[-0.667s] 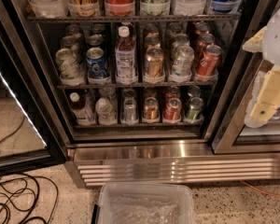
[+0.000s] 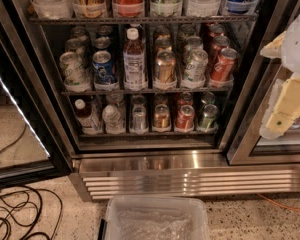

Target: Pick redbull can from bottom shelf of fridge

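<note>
**Barely any change: gripper (image 2: 289, 98) hangs at 3 o'clock, redbull can (image 2: 139, 119) sits on the bottom shelf (image 2: 145, 133)**

Since the earlier frame almost nothing has moved. The drinks, the racks and the floor items lie where they did, and the gripper shows at most a slight drift toward the right edge.

The gripper is at 3 o'clock in the view, in front of the right-hand door frame of the fridge (image 2: 155, 162) and level with the middle and bottom racks. It is well apart from every can. It is fully open, and nothing from the shelves is seen in it.

The redbull can stands upright just off the centre of the view, toward 7 o'clock. It is third from the left in the single front row of the bottom shelf. At its 9 o'clock stands a clear bottle (image 2: 112, 119), just beside it. At its 3 o'clock is a gold can (image 2: 161, 117), then a red can (image 2: 185, 118) and a green can (image 2: 207, 116). A white-capped bottle (image 2: 83, 115) closes the row on the left.

On the taller rack above, at 12 o'clock from the redbull can, stands a labelled bottle (image 2: 134, 59) among larger cans.

At 6 o'clock a clear plastic bin (image 2: 140, 204) sits on the speckled floor, below the ribbed steel grille (image 2: 200, 181). Black cables (image 2: 15, 214) coil at 8 o'clock, under the open glass door (image 2: 20, 149).
</note>
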Tool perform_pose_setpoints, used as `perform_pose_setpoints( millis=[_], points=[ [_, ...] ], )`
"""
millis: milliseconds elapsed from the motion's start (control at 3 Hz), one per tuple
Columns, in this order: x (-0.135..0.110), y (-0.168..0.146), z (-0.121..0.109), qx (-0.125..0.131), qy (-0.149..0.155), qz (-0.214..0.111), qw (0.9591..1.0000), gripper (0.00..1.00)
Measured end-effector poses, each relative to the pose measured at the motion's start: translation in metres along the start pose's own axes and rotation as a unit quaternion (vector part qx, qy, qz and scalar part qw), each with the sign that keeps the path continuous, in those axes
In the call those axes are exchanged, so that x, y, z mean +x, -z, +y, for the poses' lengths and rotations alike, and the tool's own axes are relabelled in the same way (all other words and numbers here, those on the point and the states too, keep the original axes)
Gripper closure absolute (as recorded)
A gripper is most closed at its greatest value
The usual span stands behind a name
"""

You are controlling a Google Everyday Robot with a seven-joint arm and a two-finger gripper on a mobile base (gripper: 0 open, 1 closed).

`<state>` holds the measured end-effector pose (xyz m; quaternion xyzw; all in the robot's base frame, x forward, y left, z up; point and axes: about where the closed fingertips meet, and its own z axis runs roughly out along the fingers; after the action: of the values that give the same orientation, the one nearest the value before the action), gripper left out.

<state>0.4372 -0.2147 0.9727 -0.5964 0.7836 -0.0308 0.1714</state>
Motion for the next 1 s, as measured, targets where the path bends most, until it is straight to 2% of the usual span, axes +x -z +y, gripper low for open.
perform_pose_setpoints(
  millis=[333,667,1000],
  points=[
    [0.003,-0.023,0.011,-0.009,-0.027,-0.041,0.9988,0.0],
    [0.002,-0.057,0.022,-0.019,-0.06,-0.11,0.9919,0.0],
    [-0.004,-0.087,0.033,-0.013,-0.087,-0.184,0.9791,0.0]
  ],
)
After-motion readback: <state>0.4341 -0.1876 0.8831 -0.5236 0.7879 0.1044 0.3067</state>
